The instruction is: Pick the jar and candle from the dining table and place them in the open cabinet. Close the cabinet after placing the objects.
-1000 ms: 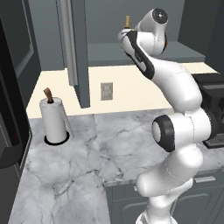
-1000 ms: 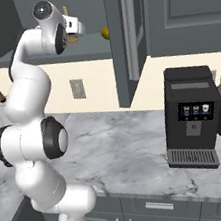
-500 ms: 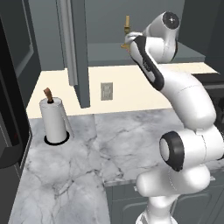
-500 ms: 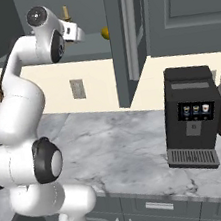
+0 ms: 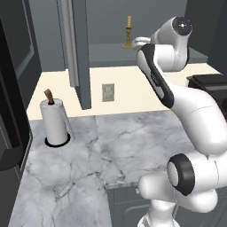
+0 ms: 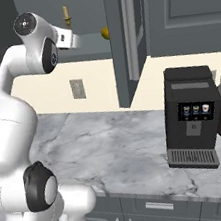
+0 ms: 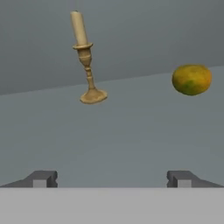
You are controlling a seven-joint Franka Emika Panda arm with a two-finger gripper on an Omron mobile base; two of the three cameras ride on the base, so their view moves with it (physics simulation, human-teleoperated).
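The arm (image 5: pixel 190 111) is built of glossy white, rounded shells that swell at each joint and narrow between them, like thick tubes bent at elbows. Dark grey to black round caps (image 5: pixel 181 173) mark the joint axes, one large disc low on the body and a smaller dark disc (image 6: pixel 24 24) at the topmost joint. A black band (image 5: pixel 151 71) runs along one upper link. The hand section (image 6: pixel 65 38) is a flatter white block with a small dark mark. The gripper's (image 7: pixel 112 178) fingertips are small, dark grey and blocky.
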